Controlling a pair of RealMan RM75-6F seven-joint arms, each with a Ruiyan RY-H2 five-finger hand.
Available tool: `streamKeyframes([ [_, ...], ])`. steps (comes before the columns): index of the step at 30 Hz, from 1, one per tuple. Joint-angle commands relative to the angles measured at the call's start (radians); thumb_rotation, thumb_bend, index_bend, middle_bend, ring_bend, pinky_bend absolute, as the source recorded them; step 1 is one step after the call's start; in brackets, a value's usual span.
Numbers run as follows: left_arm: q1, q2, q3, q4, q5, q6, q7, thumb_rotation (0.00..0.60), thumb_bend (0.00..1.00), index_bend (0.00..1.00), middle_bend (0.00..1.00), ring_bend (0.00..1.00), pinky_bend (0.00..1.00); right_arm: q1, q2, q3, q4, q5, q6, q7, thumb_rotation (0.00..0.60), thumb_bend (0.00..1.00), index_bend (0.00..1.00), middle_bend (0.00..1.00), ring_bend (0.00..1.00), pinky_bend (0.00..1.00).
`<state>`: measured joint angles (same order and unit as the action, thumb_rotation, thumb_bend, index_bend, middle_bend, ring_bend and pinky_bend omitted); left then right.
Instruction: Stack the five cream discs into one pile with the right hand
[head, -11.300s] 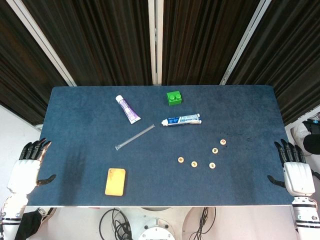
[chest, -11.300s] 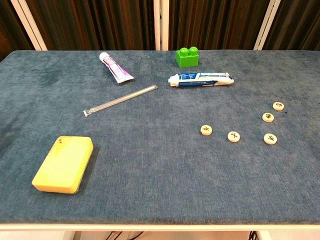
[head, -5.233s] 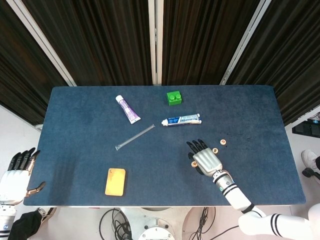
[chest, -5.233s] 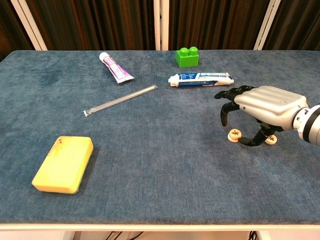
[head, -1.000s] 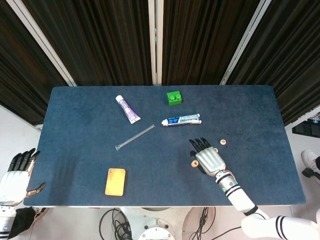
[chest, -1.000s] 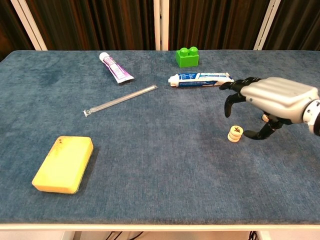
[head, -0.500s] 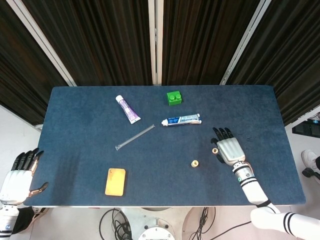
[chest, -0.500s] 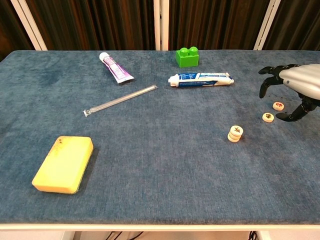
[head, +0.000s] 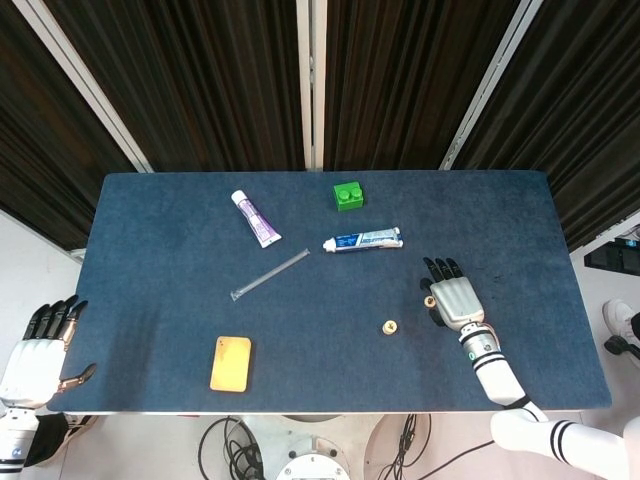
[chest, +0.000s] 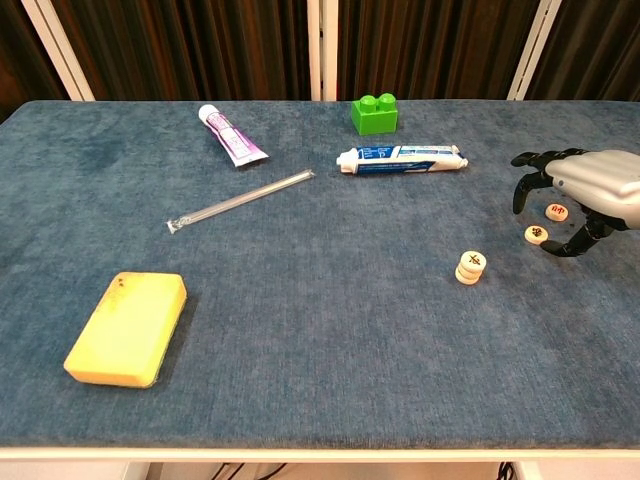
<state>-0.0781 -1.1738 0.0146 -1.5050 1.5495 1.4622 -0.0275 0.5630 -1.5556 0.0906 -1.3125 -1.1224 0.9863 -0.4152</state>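
Cream discs (chest: 537, 234) lie under the right hand (chest: 590, 190), whose spread fingers hover, holding nothing.

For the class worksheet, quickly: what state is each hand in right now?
Left hand: open, holding nothing, off the table's left edge.
Right hand: open, fingers arched over two loose cream discs, gripping neither.

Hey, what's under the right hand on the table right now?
The right hand arches over two loose cream discs, with both visible between its fingers in the chest view. From overhead, the hand covers the farther one.
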Motion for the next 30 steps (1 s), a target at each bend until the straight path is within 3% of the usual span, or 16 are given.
streamKeyframes([
  [1, 0.0, 0.0, 0.0, 0.002, 0.0, 0.0, -0.004, 0.6, 0.19, 0.0, 0.0, 0.0, 0.0, 0.0, -0.005, 0.002, 0.004, 0.014, -0.005, -0.014, 0.6, 0.27, 0.4, 0.03, 0.0, 0.0],
  [28, 0.0, -0.001, 0.003, 0.008, -0.004, -0.005, -0.012, 0.6, 0.19, 0.0, 0.0, 0.0, 0.0, 0.005, -0.034, 0.014, 0.045, 0.042, -0.014, -0.034, 0.6, 0.31, 0.49, 0.04, 0.0, 0.0],
  [29, 0.033, 0.001, 0.019, 0.021, 0.038, 0.064, -0.086, 0.6, 0.19, 0.0, 0.0, 0.0, 0.0, 0.004, -0.032, 0.015, 0.043, 0.039, -0.012, -0.03, 0.6, 0.31, 0.49, 0.04, 0.0, 0.0],
  [30, -0.029, -0.05, -0.005, 0.058, 0.002, -0.045, -0.033, 0.6, 0.19, 0.0, 0.0, 0.0, 0.0, 0.003, -0.03, 0.017, 0.04, 0.037, -0.009, -0.026, 0.6, 0.31, 0.49, 0.04, 0.0, 0.0],
])
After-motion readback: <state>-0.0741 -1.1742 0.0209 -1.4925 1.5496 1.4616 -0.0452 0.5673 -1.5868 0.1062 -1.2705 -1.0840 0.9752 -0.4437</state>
